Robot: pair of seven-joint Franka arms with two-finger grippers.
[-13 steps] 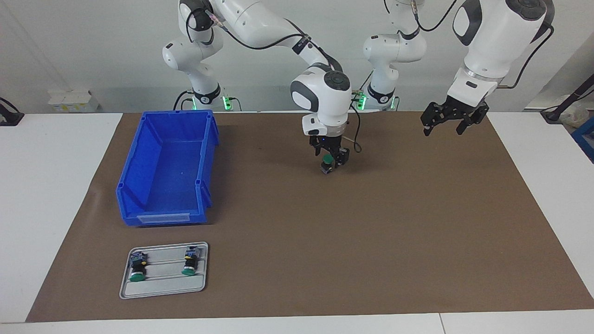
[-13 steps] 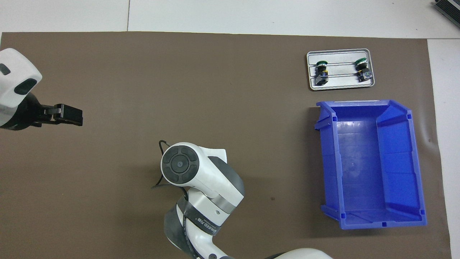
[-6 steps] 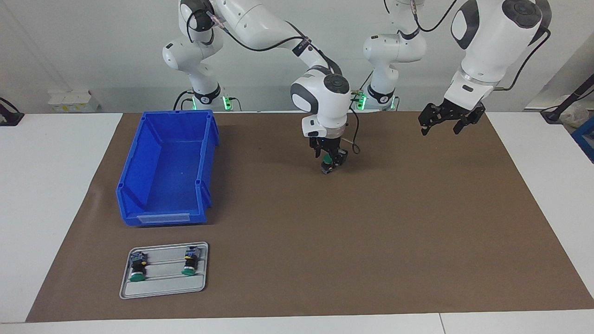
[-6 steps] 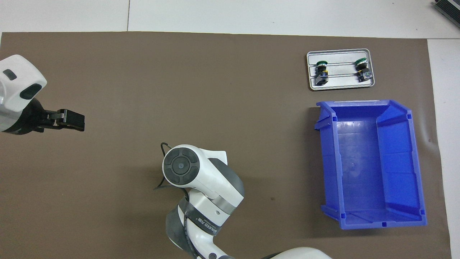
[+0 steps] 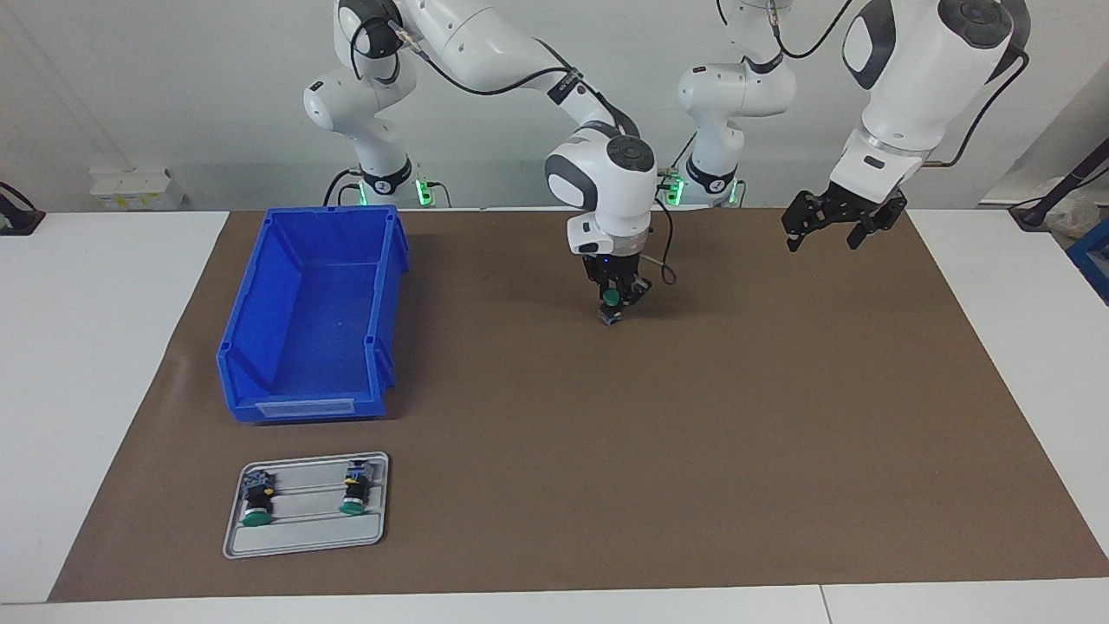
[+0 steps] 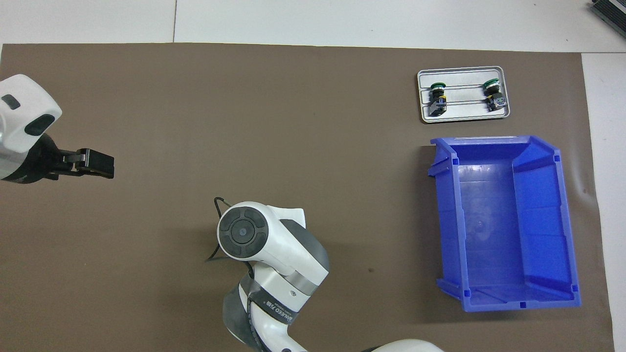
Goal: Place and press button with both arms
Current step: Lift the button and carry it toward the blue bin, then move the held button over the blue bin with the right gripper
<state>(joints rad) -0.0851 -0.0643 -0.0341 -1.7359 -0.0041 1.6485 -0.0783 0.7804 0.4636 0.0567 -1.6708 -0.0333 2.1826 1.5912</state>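
Note:
The button point(image 5: 611, 314) stands upright on the brown mat point(image 5: 693, 433) midway between the two arms' ends, green cap up. My right gripper point(image 5: 612, 300) points straight down over it, shut on the button just under the cap. In the overhead view the right arm's wrist point(image 6: 243, 232) hides both the gripper and the button. My left gripper point(image 5: 823, 232) hangs open in the air with nothing in it, over the mat toward the left arm's end. It also shows in the overhead view as the left gripper point(image 6: 98, 164).
A blue bin point(image 5: 245, 351) sits on the mat toward the right arm's end. Farther from the robots than the bin lies a grey tray point(image 5: 303, 539) holding two other green-capped buttons point(image 5: 255, 507) point(image 5: 353, 496).
The right gripper's fingers have closed in from wide apart onto the button. The left gripper has shifted slightly.

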